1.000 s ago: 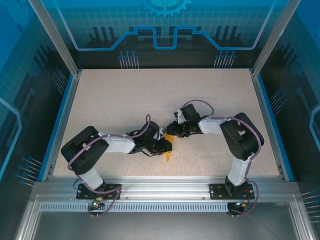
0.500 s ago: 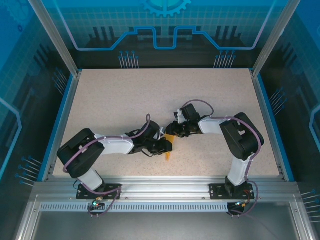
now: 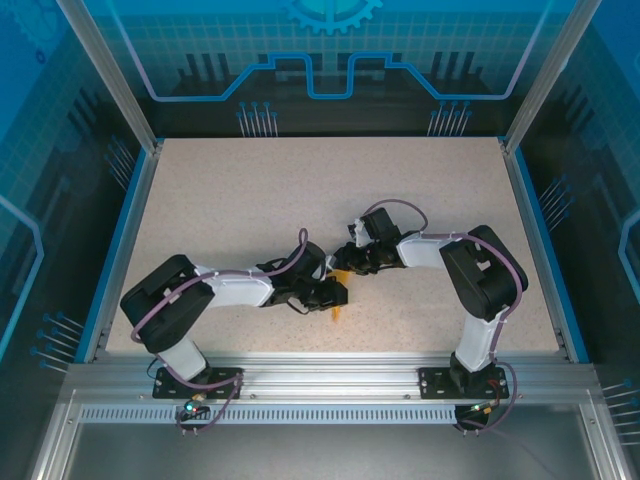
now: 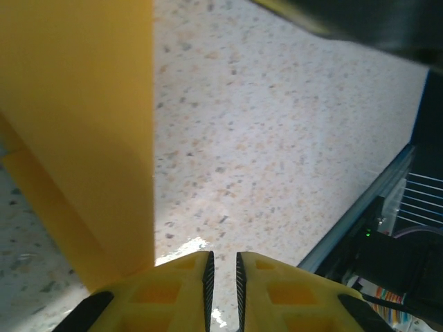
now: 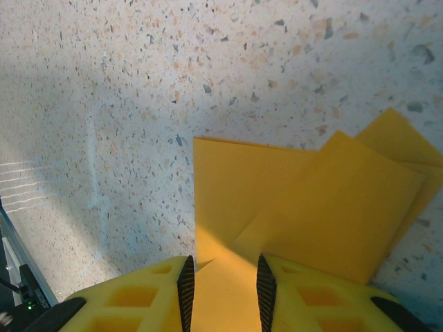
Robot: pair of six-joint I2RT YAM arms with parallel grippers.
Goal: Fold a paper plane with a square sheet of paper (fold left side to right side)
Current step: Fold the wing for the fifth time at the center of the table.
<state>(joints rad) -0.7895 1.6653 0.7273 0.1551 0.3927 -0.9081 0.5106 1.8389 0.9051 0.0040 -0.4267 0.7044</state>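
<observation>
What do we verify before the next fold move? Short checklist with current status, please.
1. orange paper pinned by right gripper: cannot tell; paper shows between its open fingers.
2. left gripper gripping paper: not ok; its jaws are a slit apart, with only table in the gap and the paper beside it.
3. Earlier folds present: ok; overlapping flaps in the right wrist view.
4. Flaps lying flat: cannot tell.
5. Arm spacing: cannot tell; from above both grippers crowd over the paper.
</observation>
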